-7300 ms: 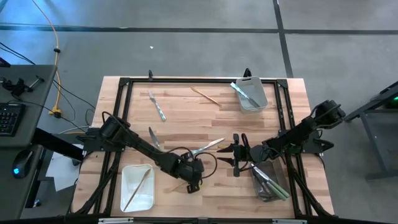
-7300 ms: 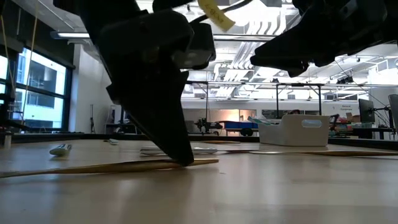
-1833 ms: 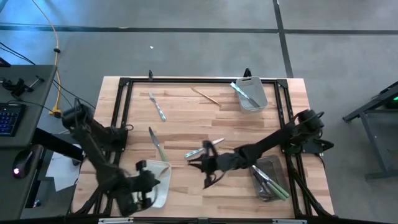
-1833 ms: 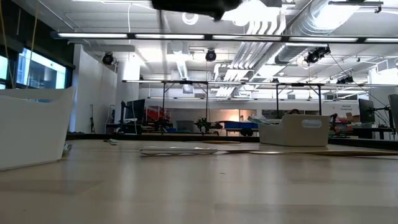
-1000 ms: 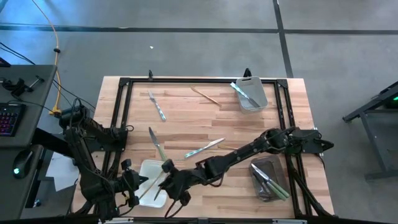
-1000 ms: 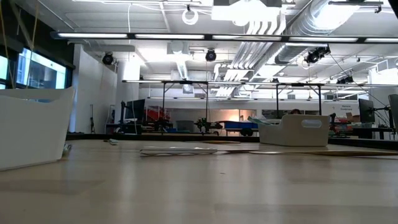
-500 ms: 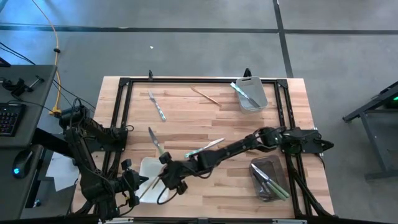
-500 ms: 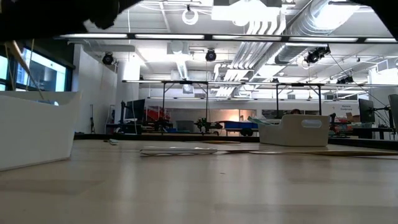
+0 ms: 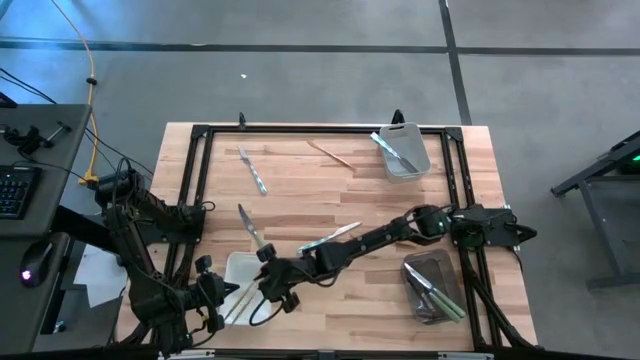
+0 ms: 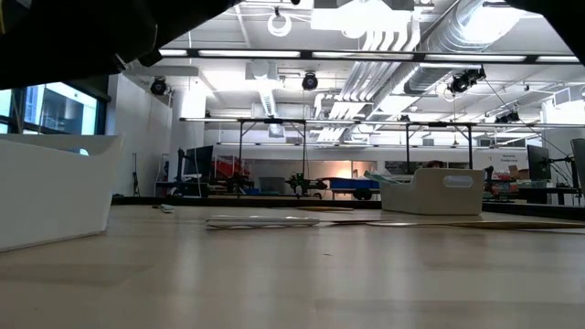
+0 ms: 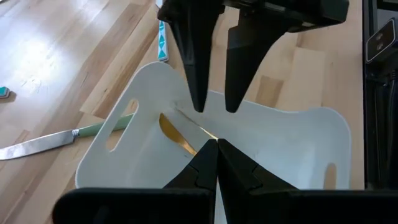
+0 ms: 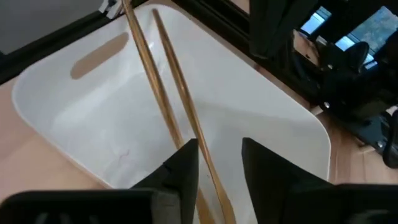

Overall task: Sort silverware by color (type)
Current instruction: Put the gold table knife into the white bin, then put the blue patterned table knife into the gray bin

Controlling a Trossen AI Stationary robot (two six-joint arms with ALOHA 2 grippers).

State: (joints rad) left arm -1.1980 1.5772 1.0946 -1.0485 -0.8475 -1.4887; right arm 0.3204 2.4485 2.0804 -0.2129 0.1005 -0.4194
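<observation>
Gold silverware [image 12: 163, 93]: 2 slim gold pieces lie in the white tray [image 9: 238, 270] at the table's near left.
Right gripper [image 9: 268, 283] reaches across over that tray, fingers spread, with 1 gold piece running between them. Left gripper [image 11: 216, 158] sits at the tray's left edge, fingers pressed together. A green-handled knife [image 9: 250, 228] lies on the wood just beyond the tray.

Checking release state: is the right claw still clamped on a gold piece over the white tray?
No: the right claw is open above the white tray, and both gold pieces lie inside it.
</observation>
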